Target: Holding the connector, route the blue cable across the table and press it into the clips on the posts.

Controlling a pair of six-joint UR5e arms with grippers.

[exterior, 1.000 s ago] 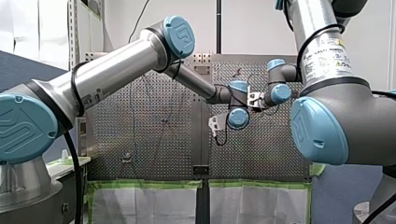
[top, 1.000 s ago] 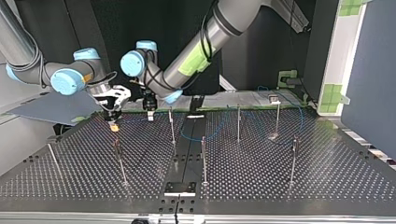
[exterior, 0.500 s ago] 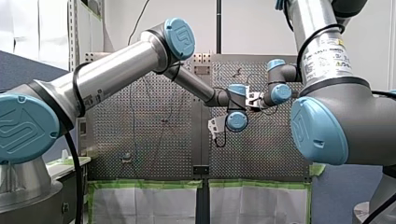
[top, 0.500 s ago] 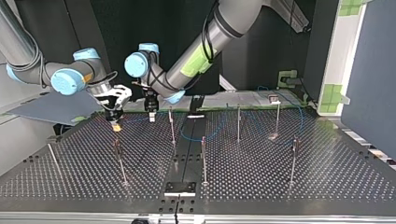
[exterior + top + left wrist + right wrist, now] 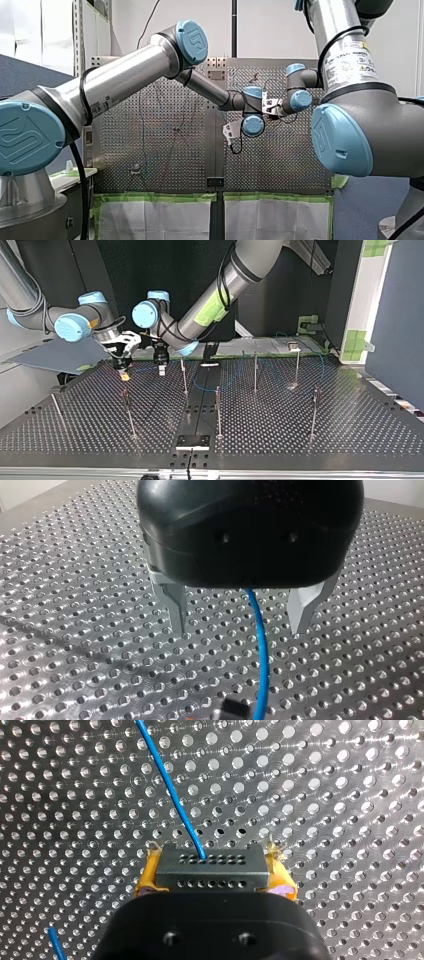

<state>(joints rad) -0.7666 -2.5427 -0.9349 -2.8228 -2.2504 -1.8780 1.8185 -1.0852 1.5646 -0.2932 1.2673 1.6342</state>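
- Top view: R gripper (image 5: 123, 374) and L gripper (image 5: 161, 371) are hanging near each other, low over the far part of the table (image 5: 300, 435), at the view's left.
- R wrist view: R gripper's yellow pads (image 5: 143, 882) are clamping the connector (image 5: 209, 865) at both ends. The blue cable (image 5: 172, 785) is leaving the connector's face and running off over the table.
- L wrist view: L gripper's metal fingers (image 5: 175, 605) are standing wide apart w/ nothing held. The cable is passing thru the gap, touching neither finger.
- Risk 1: the cable is sitting slightly off-centre in that gap, so if the L fingers close as they are, it's prob. going to get nudged sideways before they grip it.
- Risk 2: pulling the cable taut could twist the connector in the pads, since only friction is holding it.
- Risk 3: slack is lying in loops among the posts (image 5: 218, 407) and may snag during routing.
- Risk 4: the grippers are working close together, so a sideways move risks a bump.
- Count: 2 arms, 2 grippers, 1 connector, 1 blue cable, 7 posts that I'm making out in the top view. The clips are too small to count.
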